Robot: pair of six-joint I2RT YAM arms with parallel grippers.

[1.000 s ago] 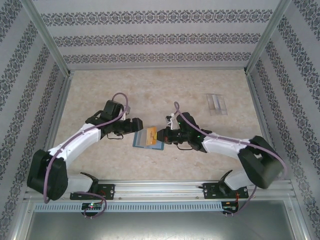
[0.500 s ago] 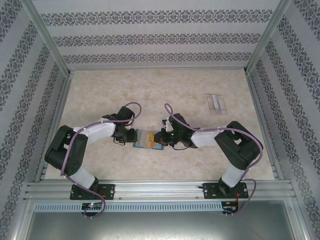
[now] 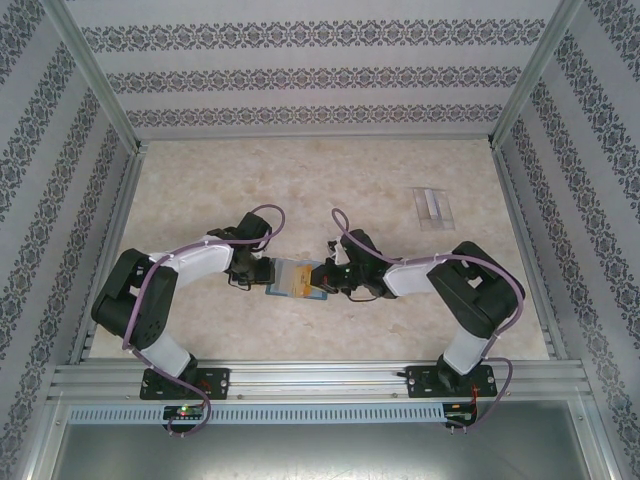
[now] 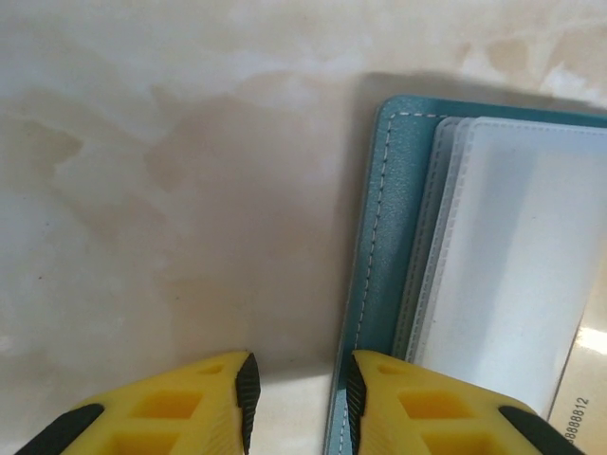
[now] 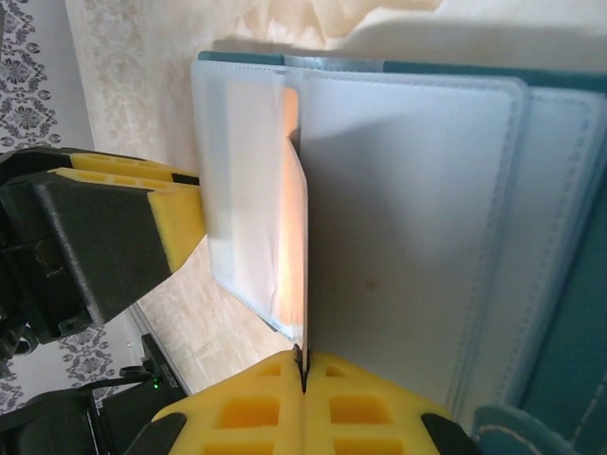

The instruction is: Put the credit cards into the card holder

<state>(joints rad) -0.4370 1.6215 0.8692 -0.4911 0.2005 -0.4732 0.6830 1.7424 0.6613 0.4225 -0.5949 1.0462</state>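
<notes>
The teal card holder [image 3: 292,278] lies open on the table between my two grippers. My left gripper [image 3: 262,272] is at its left edge. In the left wrist view that gripper [image 4: 301,389] stands partly open, bare table in the gap, its right finger [image 4: 417,403] lying over the holder's stitched teal border [image 4: 384,237]. My right gripper [image 5: 303,365] is shut on a thin credit card [image 5: 303,237], seen edge-on with an orange sheen, its far end inside the holder's clear pockets [image 5: 417,218]. A printed card corner [image 4: 580,417] shows beside the pockets.
A clear plastic stand [image 3: 433,208] lies at the back right. Patterned walls enclose the table on three sides, and a metal rail [image 3: 320,380] runs along the near edge. My left finger [image 5: 175,213] sits close to the holder in the right wrist view.
Both arms have folded in and come down to the card holder. The left jaws have narrowed. The orange card has gone lower into the holder.
</notes>
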